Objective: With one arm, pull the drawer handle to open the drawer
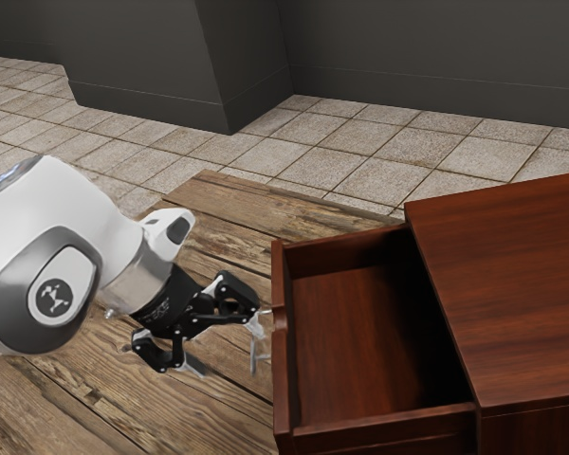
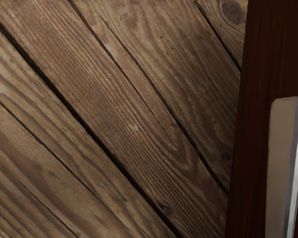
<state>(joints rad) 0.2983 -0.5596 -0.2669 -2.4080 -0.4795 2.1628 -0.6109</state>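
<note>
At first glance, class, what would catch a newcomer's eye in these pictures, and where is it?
The drawer stands pulled well out of the dark red cabinet at the exterior view's right. To its left, the white arm holds its black gripper low over the plank table, open, close by the silver handle on the drawer's front.

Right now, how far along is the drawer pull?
Done: the drawer stands well out of the cabinet, its inside exposed. In hand: the gripper sits low over the wooden table beside the drawer front, fingers open, close to the metal handle but not clamped on it. Left: probably little; I cannot tell whether the drawer can slide out further.
</note>
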